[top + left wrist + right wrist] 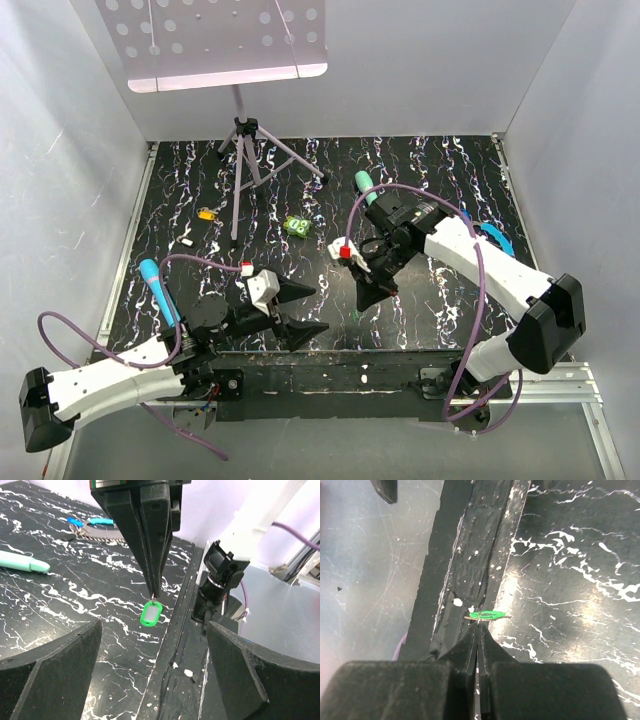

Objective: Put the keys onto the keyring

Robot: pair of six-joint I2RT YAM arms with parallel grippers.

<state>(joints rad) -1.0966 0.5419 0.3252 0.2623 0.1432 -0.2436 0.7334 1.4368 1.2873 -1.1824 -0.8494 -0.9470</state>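
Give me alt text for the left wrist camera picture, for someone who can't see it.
The right gripper, shut and pointing down, holds a light green key by the edge of the black table. Behind lie a teal pen and the keyring; the left gripper's open fingers frame the bottom.

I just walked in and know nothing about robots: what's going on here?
The right arm's fingers are pinched shut on a tiny light green plastic-headed key, which dangles from their tips near the front edge of the black marbled table. The left arm's fingers are spread open nearby, holding nothing. The grey beaded-chain keyring with its blue clasp lies apart, and a small yellow-orange key lies farther back. Neither key is on the ring yet.
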